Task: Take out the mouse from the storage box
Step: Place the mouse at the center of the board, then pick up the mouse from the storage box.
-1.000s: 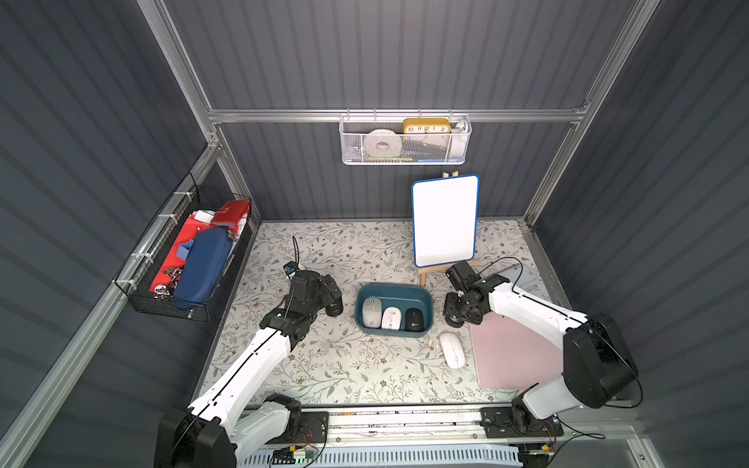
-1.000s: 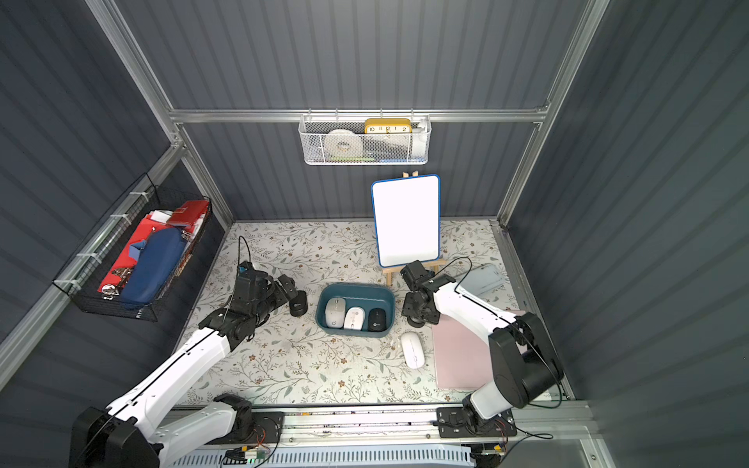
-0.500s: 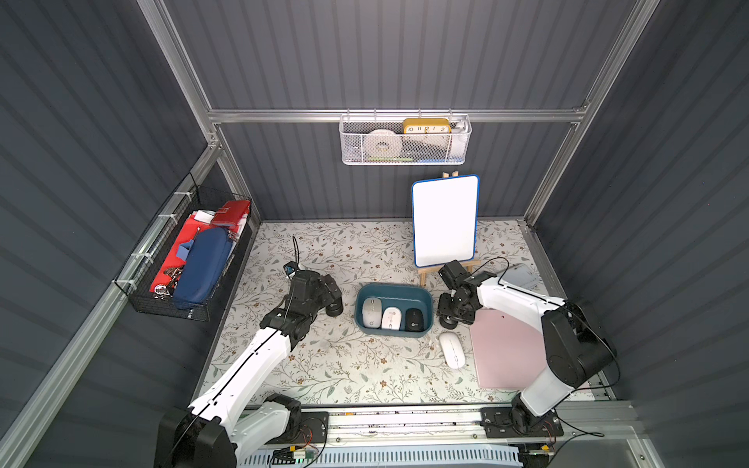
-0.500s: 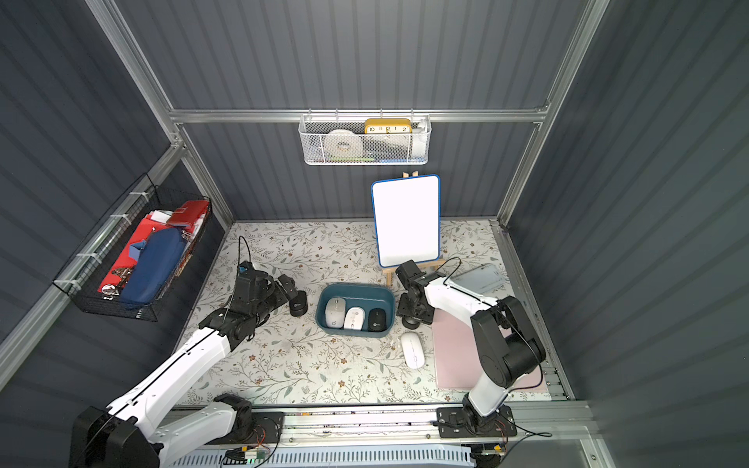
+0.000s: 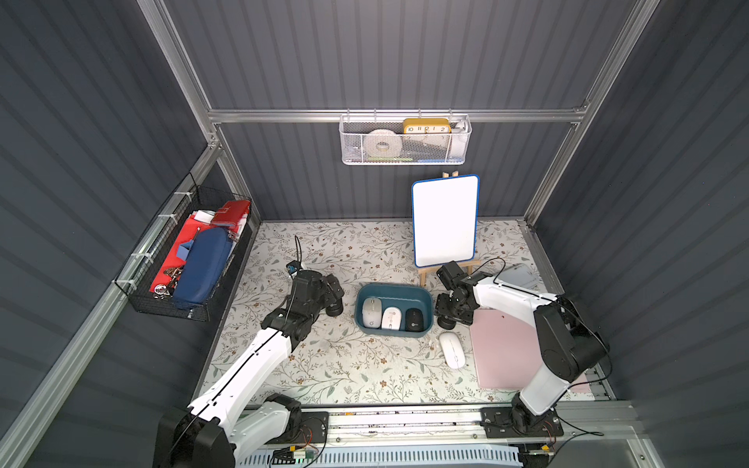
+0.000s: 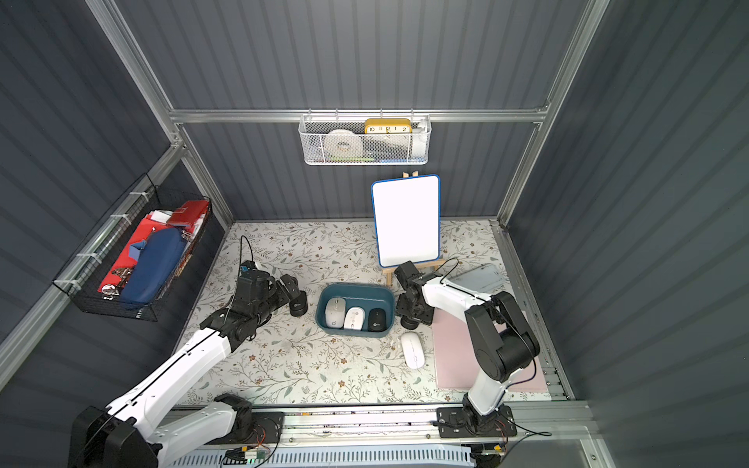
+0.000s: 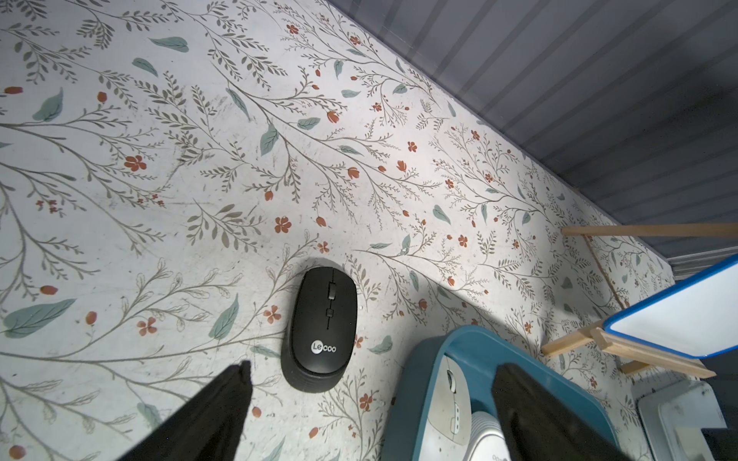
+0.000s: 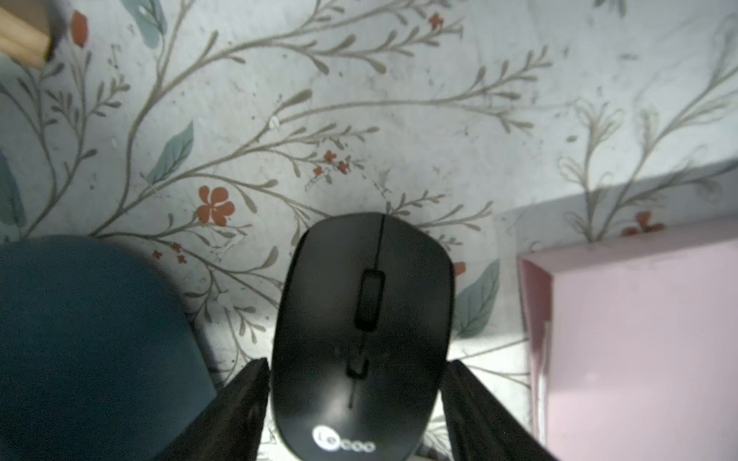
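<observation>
The teal storage box sits mid-table and holds a grey mouse, a white one and a black one. Just right of the box, my right gripper is low over a black mouse that rests on the table. Its fingers flank that mouse with thin gaps, open. My left gripper is open wide left of the box. Another black mouse lies on the table just ahead of it.
A white mouse lies on the table beside a pink pad. A whiteboard on a wooden easel stands behind the box. A white mesh basket hangs on the back wall and a black wire basket on the left wall.
My right gripper has shifted slightly towards the box and lower, and its jaws have widened off the black mouse. The left arm has not moved.
</observation>
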Available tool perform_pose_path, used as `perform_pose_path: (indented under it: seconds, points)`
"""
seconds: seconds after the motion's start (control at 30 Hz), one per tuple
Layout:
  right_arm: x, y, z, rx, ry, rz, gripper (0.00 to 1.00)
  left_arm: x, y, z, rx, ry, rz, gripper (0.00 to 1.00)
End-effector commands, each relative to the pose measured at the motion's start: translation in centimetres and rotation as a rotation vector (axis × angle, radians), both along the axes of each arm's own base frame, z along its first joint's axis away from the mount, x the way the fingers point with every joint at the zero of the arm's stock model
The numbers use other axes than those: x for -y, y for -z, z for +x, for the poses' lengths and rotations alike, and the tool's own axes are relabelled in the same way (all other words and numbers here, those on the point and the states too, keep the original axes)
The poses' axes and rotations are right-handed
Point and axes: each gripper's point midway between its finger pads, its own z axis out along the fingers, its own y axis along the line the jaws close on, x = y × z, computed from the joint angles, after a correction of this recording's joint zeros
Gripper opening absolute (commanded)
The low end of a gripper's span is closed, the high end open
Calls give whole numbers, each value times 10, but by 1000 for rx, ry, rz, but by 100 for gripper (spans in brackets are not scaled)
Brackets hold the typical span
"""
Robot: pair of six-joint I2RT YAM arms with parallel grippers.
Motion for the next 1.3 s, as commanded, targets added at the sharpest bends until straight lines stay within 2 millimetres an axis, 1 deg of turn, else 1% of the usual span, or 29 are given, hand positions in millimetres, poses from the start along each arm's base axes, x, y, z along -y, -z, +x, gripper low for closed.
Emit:
perform_pose_path:
  seconds: [0.0, 0.1, 0.2, 0.27, 0.33, 0.37, 0.43, 0.47, 0.57, 0.67, 0.77, 0.87, 0.97, 1.07, 1.27]
  points:
    - [7, -7, 1, 28, 19, -15, 74, 12, -8, 6, 11, 31, -13, 99]
    - [10, -13, 0, 41, 22, -22, 75, 26, -11, 8, 6, 65, -12, 99]
    - [4, -25, -2, 65, -8, 16, 75, 54, -22, 10, -15, 157, -14, 99]
    - [1, -40, -3, 98, -36, 32, 75, 77, -31, 8, -24, 223, 3, 99]
    - [2, -51, -5, 132, -56, 28, 76, 97, -33, 5, -40, 290, 15, 99]
    - [3, -56, -7, 145, -60, 28, 76, 107, -32, 4, -55, 321, 20, 99]
    - [4, -64, -10, 168, -59, 32, 76, 125, -23, 0, -98, 369, 42, 99]
    - [5, -67, -12, 180, -58, 33, 76, 135, -16, -2, -127, 390, 64, 99]
    - [10, -75, -16, 213, -50, 35, 76, 153, 6, -9, -208, 414, 173, 99]
    - [12, -80, -19, 244, -50, 43, 76, 163, 27, -14, -258, 417, 284, 99]
    - [16, -83, -22, 255, -46, 29, 76, 170, 44, -18, -305, 422, 317, 99]
    - [18, -85, -24, 257, -54, 23, 76, 166, 61, -20, -362, 393, 350, 97]
    - [18, -84, -26, 264, -55, 30, 76, 156, 77, -20, -410, 346, 406, 95]
    - [18, -82, -27, 263, -52, 35, 76, 154, 87, -21, -443, 319, 420, 92]
    - [17, -72, -32, 237, -53, 44, 76, 151, 100, -18, -485, 261, 437, 90]
